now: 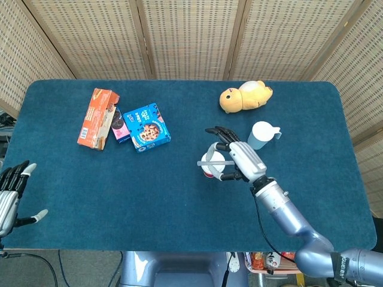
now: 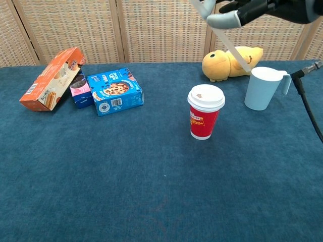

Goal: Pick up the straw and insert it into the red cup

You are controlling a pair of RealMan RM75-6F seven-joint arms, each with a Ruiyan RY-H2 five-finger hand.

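Note:
The red cup [image 2: 204, 120] with a white lid stands upright near the table's middle. In the head view the cup [image 1: 207, 171] lies partly under my right hand [image 1: 238, 160]. That hand pinches the clear straw [image 1: 207, 162] between thumb and finger, high above the table and over the cup. In the chest view the right hand [image 2: 252, 10] sits at the top edge, and the straw [image 2: 233, 49] slants down to the right in front of the plush toy, clear of the lid. My left hand [image 1: 12, 196] hovers at the table's front left corner, fingers spread, holding nothing.
A yellow plush toy [image 2: 232, 61] and a pale blue mug [image 2: 261, 87] stand behind and right of the cup. An orange box [image 2: 50, 79], a small dark snack pack [image 2: 79, 89] and a blue cookie box [image 2: 114, 92] lie at the back left. A black cable [image 2: 309, 103] hangs at right.

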